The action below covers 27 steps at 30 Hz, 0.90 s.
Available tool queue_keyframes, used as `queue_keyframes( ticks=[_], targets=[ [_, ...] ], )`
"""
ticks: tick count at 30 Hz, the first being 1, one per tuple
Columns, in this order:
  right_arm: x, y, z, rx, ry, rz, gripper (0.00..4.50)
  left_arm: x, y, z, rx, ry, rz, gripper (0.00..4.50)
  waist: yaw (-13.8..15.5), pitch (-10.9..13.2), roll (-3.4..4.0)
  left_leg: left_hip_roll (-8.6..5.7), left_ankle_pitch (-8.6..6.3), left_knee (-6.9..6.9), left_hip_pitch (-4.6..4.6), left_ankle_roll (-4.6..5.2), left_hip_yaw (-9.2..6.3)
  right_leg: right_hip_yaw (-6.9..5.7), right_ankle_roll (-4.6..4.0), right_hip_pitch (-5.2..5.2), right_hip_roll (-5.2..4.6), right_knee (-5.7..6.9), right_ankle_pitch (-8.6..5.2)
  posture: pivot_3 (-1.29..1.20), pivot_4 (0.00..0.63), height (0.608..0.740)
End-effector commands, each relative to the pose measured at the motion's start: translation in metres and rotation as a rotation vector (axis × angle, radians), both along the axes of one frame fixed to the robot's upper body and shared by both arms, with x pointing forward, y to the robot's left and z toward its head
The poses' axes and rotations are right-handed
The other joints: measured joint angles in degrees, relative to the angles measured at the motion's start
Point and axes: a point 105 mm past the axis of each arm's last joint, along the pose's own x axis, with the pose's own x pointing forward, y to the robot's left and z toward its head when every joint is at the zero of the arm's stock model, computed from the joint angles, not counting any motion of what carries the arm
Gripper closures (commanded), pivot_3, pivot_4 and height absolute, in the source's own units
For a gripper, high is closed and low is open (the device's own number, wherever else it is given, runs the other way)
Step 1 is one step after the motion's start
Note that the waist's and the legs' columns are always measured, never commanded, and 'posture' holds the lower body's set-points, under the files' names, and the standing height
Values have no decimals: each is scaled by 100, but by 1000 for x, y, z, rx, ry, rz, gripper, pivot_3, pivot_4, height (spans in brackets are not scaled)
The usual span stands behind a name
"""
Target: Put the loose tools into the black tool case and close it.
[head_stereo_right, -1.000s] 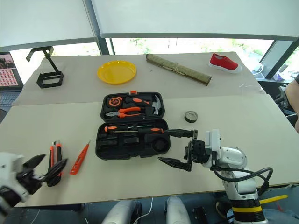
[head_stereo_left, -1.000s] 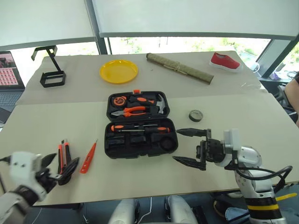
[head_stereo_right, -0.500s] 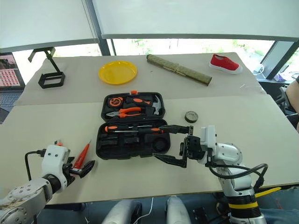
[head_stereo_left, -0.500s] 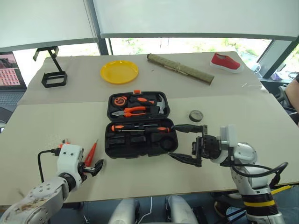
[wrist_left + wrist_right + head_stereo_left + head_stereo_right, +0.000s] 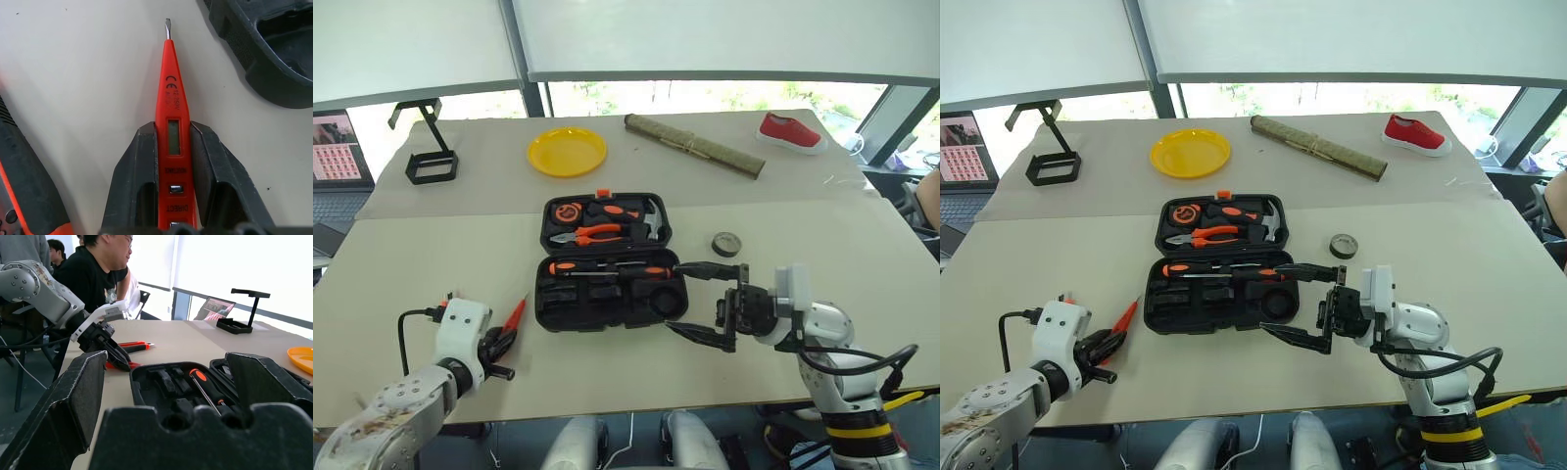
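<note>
The left pincer point(image 5: 171, 161) is clamped on the slim all-orange tester screwdriver point(image 5: 170, 112), which lies flat on the desk point(image 5: 431, 255) at eight o'clock from the open black tool case point(image 5: 607, 264). The utility knife point(image 5: 27, 196) lies just beside it. The right pincer point(image 5: 700, 302) hangs spread wide at the case's four o'clock corner, with the tape roll point(image 5: 725, 243) at the case's three o'clock.

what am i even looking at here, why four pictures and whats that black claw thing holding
It is a humanoid robot with two arms, each ending in a two-fingered claw. Two pictures look down from its head; the other two come from cameras on its wrists. On the table lies an open black tool case, with a tape roll and a utility knife loose beside it. The left gripper is closed on a slim orange tester screwdriver lying on the table. The right gripper hangs open next to the case, holding nothing.
</note>
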Motion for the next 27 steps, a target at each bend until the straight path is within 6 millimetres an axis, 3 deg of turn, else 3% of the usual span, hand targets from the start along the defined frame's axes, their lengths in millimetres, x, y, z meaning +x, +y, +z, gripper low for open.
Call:
queue_keyframes(
  ticks=[1, 6, 12, 16, 20, 27],
  targets=[
    [-5, -8, 12, 4, -56, -20, 0, 11, 9, 43, -36, -202, -115, 3901, 3, 3, -3, 0, 0, 0, -3, 0, 0, -2, -3, -2, 0, 1, -2, 0, 150, 740],
    [-4, -22, 14, -17, -61, -91, 0, 15, -7, 82, -26, -306, -531, 3901, 25, 4, -6, -1, 1, 0, -8, -1, 0, -16, -5, 0, -11, -2, -3, 0, 150, 740],
    [-1, -29, 17, -15, -49, -153, 0, 45, -41, 68, 231, -229, -968, 3901, 17, 7, -2, -7, 4, 0, -10, 0, 8, -18, -5, 0, -3, -1, -3, 0, 150, 740],
    [-4, -29, 15, -23, -24, -161, 0, 71, -63, 63, 262, -213, -1061, 3901, 1, 10, -7, -3, 4, 0, -17, 1, 12, -14, -4, -7, 7, 0, -1, 0, 150, 740],
    [-7, -28, 15, -16, -24, -178, 0, 81, -76, 49, 283, -140, -1126, 3901, -60, 13, -12, 0, 0, 2, -26, 7, 14, -6, -2, -15, 16, 3, -2, 0, 150, 740],
    [-11, -22, 16, -4, -24, -197, 0, 95, -82, 42, 342, -88, -1146, 3901, -81, 15, -16, 5, -1, 11, -32, 10, 13, -5, -2, -18, 24, 6, -2, 0, 150, 740]
  ],
)
